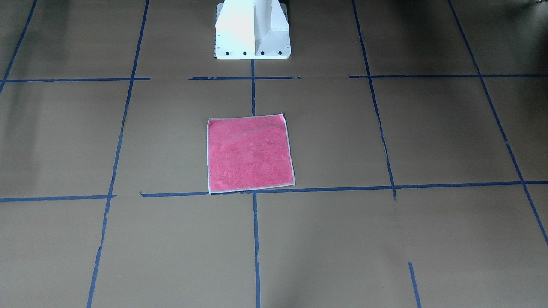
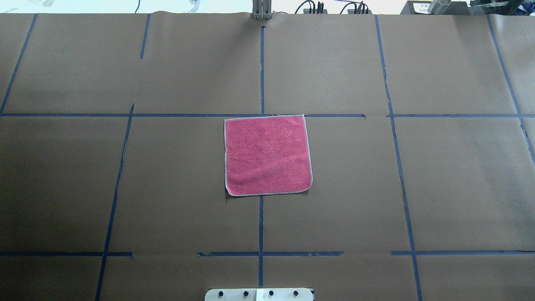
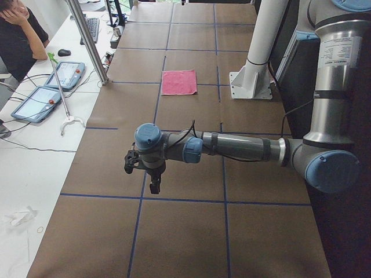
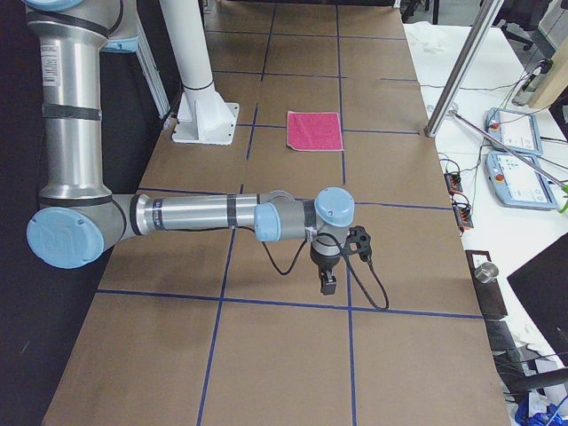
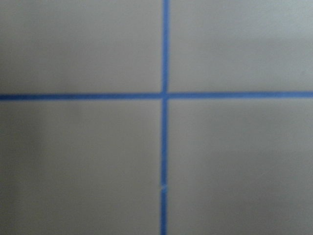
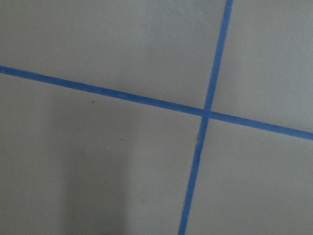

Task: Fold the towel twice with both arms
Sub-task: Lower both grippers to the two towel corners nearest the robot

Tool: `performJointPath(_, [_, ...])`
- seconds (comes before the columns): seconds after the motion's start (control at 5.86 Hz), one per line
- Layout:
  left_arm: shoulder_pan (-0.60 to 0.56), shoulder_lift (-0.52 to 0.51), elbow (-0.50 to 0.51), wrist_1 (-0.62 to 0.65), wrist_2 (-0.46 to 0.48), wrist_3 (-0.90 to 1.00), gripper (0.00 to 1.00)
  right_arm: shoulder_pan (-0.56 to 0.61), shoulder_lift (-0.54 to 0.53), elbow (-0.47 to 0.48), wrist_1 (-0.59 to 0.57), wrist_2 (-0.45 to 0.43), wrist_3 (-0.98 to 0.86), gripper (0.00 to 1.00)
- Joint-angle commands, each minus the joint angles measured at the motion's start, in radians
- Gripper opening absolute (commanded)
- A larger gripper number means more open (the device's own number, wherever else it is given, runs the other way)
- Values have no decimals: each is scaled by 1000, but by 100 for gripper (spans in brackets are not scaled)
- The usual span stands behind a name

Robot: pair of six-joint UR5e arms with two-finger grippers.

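Observation:
The towel (image 1: 250, 154) lies flat and unfolded, pink-red face up, at the middle of the brown paper-covered table (image 2: 125, 188); it also shows in the overhead view (image 2: 267, 154) and both side views (image 3: 179, 82) (image 4: 314, 130). The left arm (image 3: 237, 147) reaches out low over the table's left end, its gripper (image 3: 153, 185) pointing down, far from the towel. The right arm (image 4: 204, 215) does the same at the right end, with its gripper (image 4: 327, 284) pointing down. I cannot tell whether either gripper is open or shut. Both wrist views show only paper and blue tape.
The white pedestal base (image 1: 252, 34) stands just behind the towel. Blue tape lines (image 2: 261, 71) grid the table. A metal pole (image 3: 87, 40) rises at the table's far edge. Control tablets (image 3: 35, 104) and a seated person (image 3: 17, 35) are on the operators' side.

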Motion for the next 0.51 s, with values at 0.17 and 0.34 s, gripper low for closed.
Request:
performJointPath(0.17, [264,-237,5,6,10,-363,100,-198,190,3,-6,-3,324,100])
performJointPath(0.34, [353,-319,1,6,10,-530,100,-253,240,12,-3,-3,467,100])
